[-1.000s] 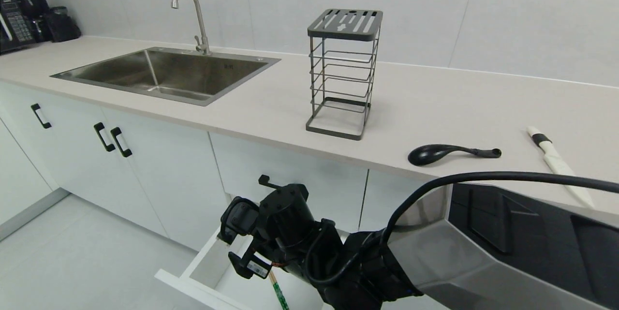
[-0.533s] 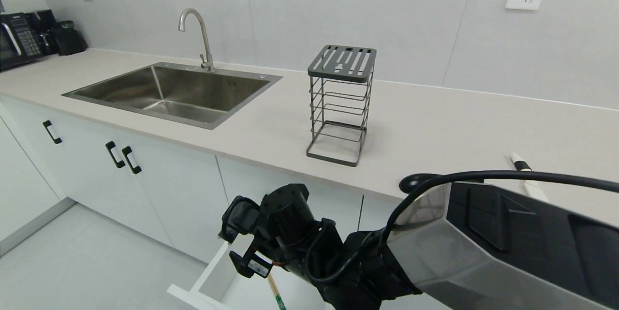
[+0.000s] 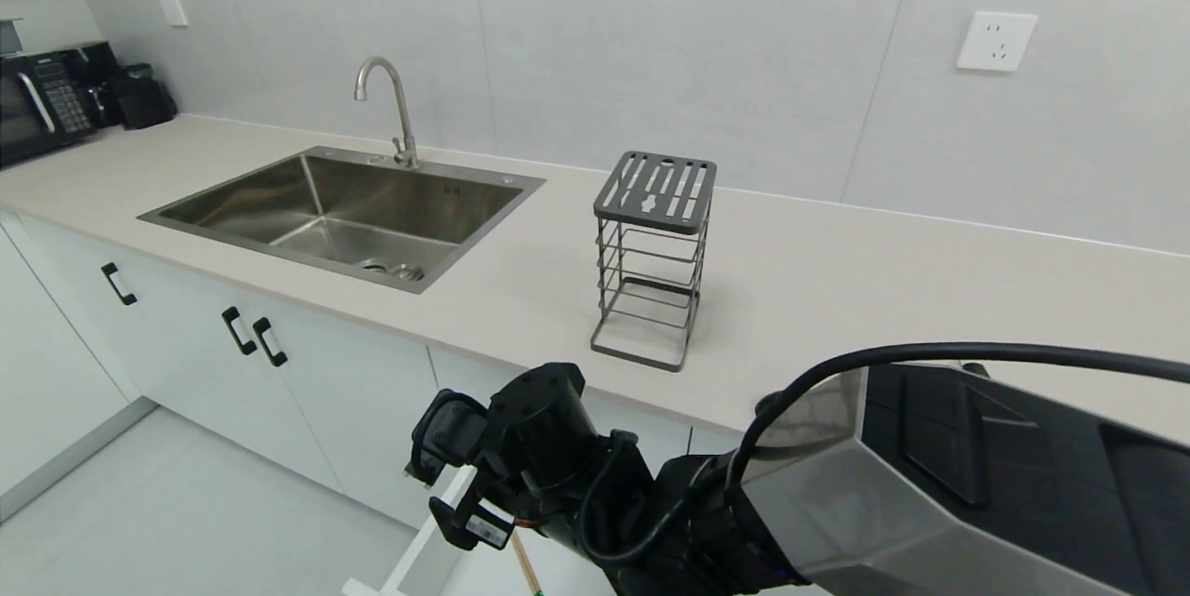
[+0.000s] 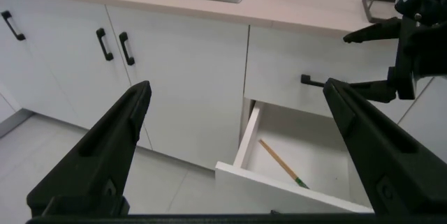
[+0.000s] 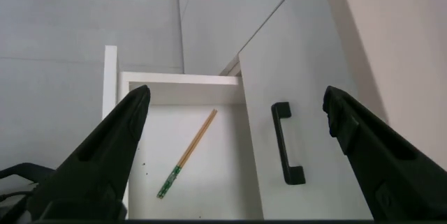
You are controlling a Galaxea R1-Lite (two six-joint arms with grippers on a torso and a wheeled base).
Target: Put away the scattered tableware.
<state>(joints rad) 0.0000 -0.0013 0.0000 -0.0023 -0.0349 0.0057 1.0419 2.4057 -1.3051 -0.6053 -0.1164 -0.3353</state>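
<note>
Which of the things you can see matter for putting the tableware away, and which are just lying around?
For the job: chopsticks, open drawer, probably the slotted rack.
Just lying about: sink, faucet, microwave, wall socket.

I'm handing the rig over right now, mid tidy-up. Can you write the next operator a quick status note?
Left gripper: fingers open, empty, facing the cabinets beside the open drawer.
Right gripper: fingers open, empty, above the drawer.
Things: a pair of green-tipped chopsticks lies in the drawer. An empty wire rack stands on the counter.
Done: chopsticks put away.
Left: the right arm hides the counter's near right part in the head view. Check there for more tableware, then probably shut the drawer.
</note>
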